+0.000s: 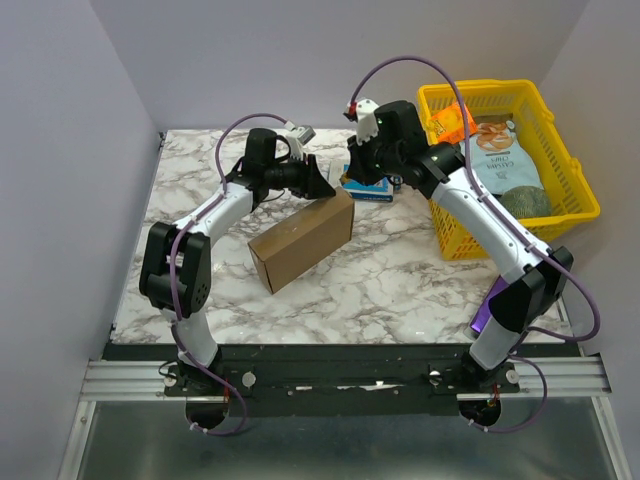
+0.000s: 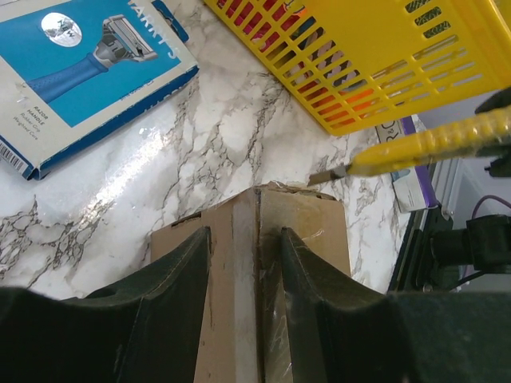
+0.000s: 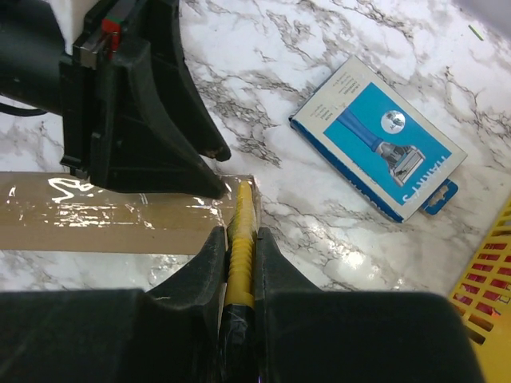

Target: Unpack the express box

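Note:
The express box [image 1: 300, 240], plain brown cardboard sealed with clear tape, lies slantwise in the middle of the marble table. My left gripper [image 1: 322, 185] is over its far end, jaws open, with the fingertips [image 2: 196, 259] down on the taped top [image 2: 303, 223] on either side of the seam. My right gripper [image 3: 237, 233] is shut on a yellow utility knife [image 3: 242, 239]. Its blade tip [image 2: 321, 175] touches the box's far end edge [image 3: 104, 227], just beside the left gripper's black fingers [image 3: 152, 136].
A blue razor box [image 1: 368, 188] lies flat just beyond the express box, also in the wrist views [image 2: 80, 72] [image 3: 379, 144]. A yellow plastic basket [image 1: 575, 170] with snack bags stands at the back right, close to the right arm [image 2: 383, 72].

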Robot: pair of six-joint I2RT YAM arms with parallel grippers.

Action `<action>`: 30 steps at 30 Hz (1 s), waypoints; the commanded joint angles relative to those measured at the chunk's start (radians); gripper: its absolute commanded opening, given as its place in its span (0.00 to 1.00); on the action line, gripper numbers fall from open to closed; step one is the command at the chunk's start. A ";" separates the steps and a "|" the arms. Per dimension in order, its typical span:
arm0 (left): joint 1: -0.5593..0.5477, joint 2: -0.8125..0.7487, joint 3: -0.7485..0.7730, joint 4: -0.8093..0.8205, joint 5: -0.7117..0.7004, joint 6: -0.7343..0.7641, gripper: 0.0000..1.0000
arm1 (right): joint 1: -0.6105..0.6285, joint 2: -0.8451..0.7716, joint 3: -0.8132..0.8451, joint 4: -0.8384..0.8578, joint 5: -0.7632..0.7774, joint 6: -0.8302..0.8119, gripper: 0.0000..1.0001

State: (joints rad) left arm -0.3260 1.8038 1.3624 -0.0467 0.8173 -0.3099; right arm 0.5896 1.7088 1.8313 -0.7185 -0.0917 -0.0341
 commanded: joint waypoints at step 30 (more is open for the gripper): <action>-0.028 0.023 -0.097 -0.119 -0.101 0.078 0.45 | 0.045 0.049 0.006 0.005 0.109 -0.033 0.00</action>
State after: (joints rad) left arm -0.3359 1.7859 1.3300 -0.0082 0.8001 -0.2955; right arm 0.6312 1.7397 1.8286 -0.7189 0.0212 -0.0635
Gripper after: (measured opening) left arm 0.456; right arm 0.188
